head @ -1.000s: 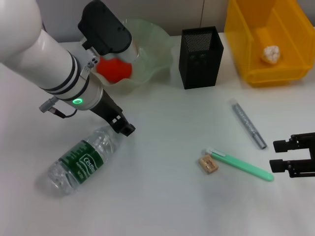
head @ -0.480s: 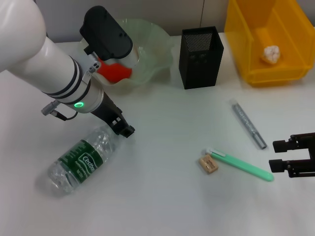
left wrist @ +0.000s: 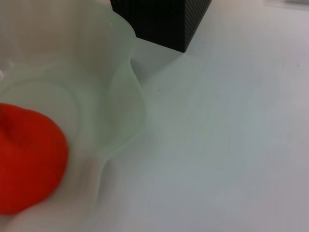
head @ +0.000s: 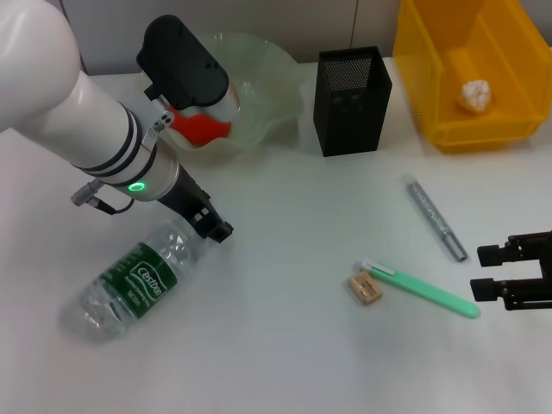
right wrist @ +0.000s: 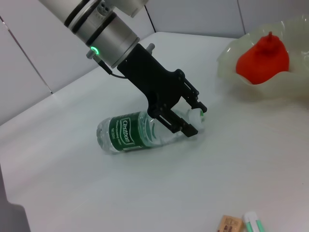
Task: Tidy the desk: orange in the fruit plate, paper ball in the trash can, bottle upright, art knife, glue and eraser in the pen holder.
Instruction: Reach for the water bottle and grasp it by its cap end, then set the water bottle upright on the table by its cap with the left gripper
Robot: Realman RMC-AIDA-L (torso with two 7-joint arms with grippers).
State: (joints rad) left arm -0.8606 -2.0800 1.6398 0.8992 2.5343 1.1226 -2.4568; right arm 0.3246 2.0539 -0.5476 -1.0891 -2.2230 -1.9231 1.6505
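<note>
Below, the left gripper (head: 217, 229), jaws spread, straddles the cap end of the lying bottle (head: 129, 282); right gripper (head: 500, 274) idle, open.

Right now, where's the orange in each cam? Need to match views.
Head: orange in the fruit plate, upper left, partly behind the left arm.
Left wrist: orange at the lower-left edge, inside the plate.
Right wrist: orange upper right, in the plate, beyond the left gripper at the bottle.
Shared landmark: the plate's wavy rim, seen in all three.
</note>
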